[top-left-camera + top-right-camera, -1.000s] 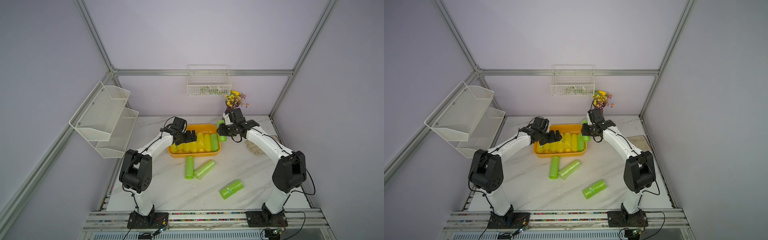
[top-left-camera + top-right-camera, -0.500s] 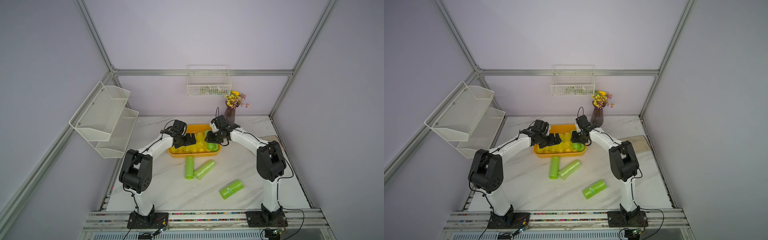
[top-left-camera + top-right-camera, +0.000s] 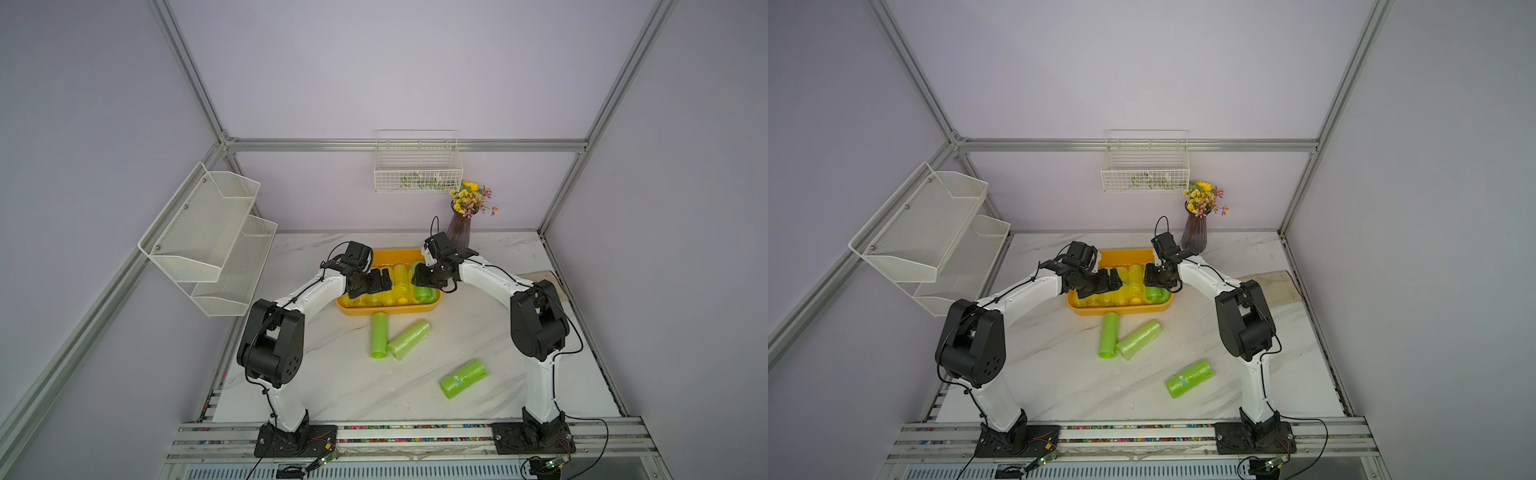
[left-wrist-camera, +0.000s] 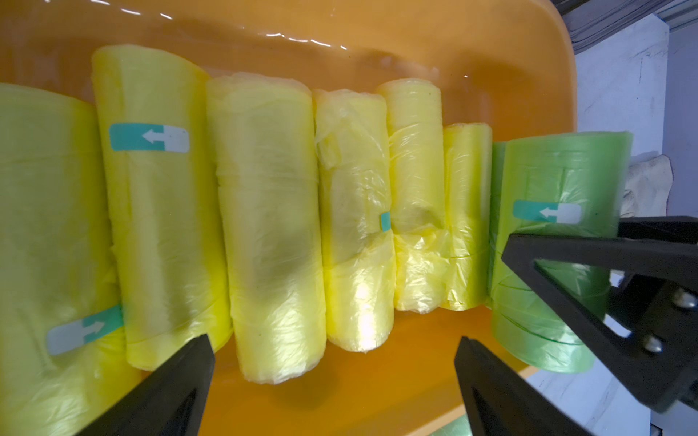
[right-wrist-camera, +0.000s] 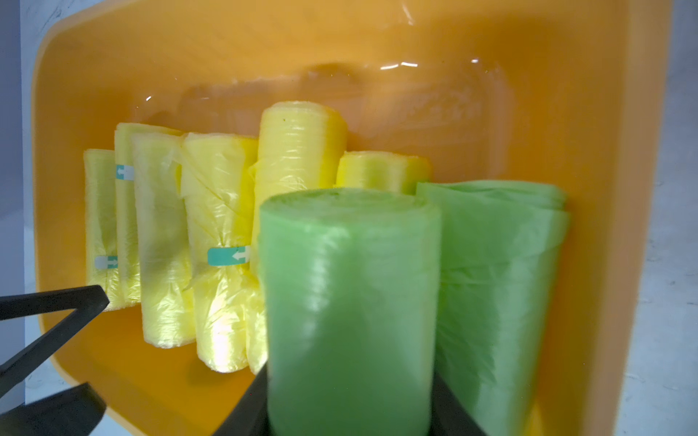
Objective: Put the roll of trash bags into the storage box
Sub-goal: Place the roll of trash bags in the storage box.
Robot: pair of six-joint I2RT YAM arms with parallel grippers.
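The orange storage box (image 3: 390, 311) (image 3: 1121, 309) holds a row of several yellow rolls (image 3: 399, 282) and a green roll (image 5: 498, 283) at its right end. My right gripper (image 3: 419, 280) (image 5: 349, 396) is low over that right end. Its fingers press both sides of a green roll of trash bags (image 5: 349, 283) (image 4: 559, 241), which lies along the other green roll. My left gripper (image 3: 384, 278) (image 4: 334, 347) hovers open over the left half of the box, with nothing between its fingers.
Three more green rolls lie on the marble table in front of the box, two touching (image 3: 378, 340) (image 3: 409, 338) and one nearer the front (image 3: 463, 378). A vase of flowers (image 3: 459, 232) stands behind the box. A wire basket (image 3: 417, 166) and a mesh shelf (image 3: 212, 237) hang on the walls.
My right arm has swung from the back right, beside the vase, to over the box's right end and carried the green roll down into it. The left gripper has barely moved.
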